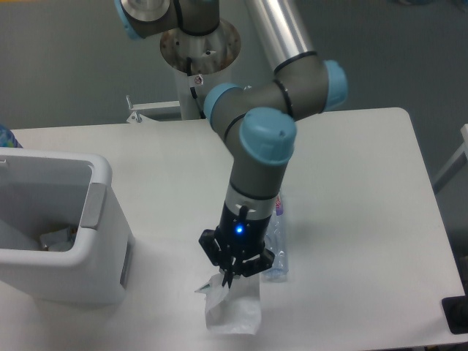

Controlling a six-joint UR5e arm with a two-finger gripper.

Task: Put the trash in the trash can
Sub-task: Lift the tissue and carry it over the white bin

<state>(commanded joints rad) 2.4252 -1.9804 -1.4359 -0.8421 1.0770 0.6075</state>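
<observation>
wrapper (234, 311) pinched in tool (229, 276); bottle (276, 245) behind arm, label unreadable; bin (110, 219) left

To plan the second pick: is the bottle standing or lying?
Lying. The bottle rests flat on the table, partly hidden behind the gripper.

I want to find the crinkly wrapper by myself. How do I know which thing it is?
Start at the big white trash can on the left of the table, then look right to the arm's end effector near the front edge. The wrapper hangs from its tip. It is crumpled and whitish-clear, unlike the long bottle with a red-white label lying just behind.
</observation>
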